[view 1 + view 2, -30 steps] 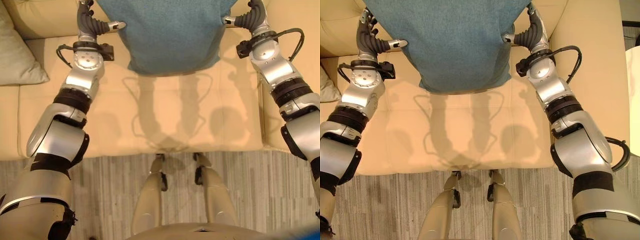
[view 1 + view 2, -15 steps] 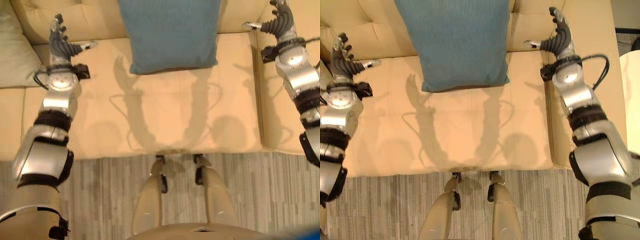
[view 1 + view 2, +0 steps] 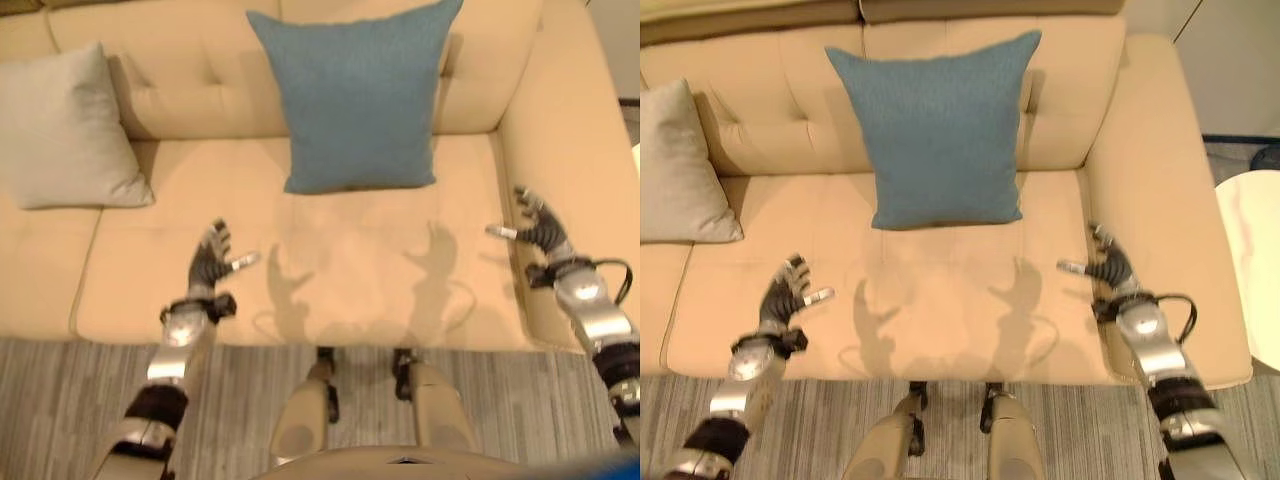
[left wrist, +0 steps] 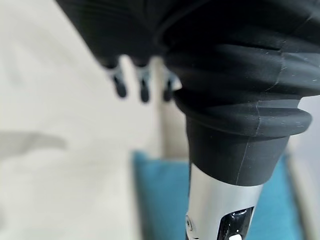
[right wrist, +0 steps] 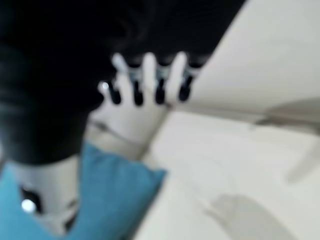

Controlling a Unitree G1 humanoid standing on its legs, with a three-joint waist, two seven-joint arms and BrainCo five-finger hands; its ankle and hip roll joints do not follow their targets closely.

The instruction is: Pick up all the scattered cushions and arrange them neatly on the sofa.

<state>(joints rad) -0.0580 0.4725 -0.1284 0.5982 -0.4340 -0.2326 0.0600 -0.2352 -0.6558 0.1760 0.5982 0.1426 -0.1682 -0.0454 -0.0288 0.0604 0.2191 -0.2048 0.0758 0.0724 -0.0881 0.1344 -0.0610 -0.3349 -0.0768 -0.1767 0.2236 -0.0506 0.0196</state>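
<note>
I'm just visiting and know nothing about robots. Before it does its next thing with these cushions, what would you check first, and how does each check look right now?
1. Blue cushion stands upright against the sofa backrest: ok.
2. Beige cushion leans on the backrest further to the robot's left: ok.
3. Left hand holds nothing, fingers relaxed: ok.
4. Right hand holds nothing, fingers relaxed: ok.
5. Both hands hover apart from the blue cushion, over the front of the seat: ok.
6. Other cushions left lying on the floor: cannot tell, since little of the floor is in view.
</note>
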